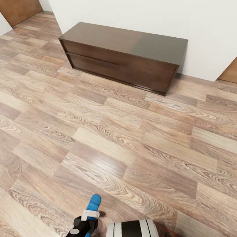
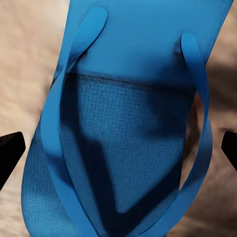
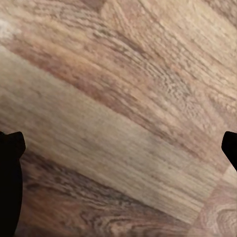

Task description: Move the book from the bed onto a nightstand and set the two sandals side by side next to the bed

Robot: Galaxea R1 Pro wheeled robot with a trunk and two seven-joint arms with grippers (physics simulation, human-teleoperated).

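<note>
Wood-plank flooring (image 1: 109, 134) runs across the room to a white wall, where a long low dark bench (image 1: 126, 55) stands; this is not the nightstand, and the bed, the book and the second sandal cannot be placed from these views. The left claw (image 1: 89, 214) sits low at the robot's side open over a blue sandal (image 2: 133, 123), the toe poking up past a whitish part in the head view. Up close, the sandal's sole and straps lie between the dark fingertips (image 2: 10, 153). The right claw (image 3: 118, 148) hangs above bare floor with nothing between its tips, which sit wide apart. The robot seems to be standing still. The sandal is not held; it lies between wide-open fingers.
</note>
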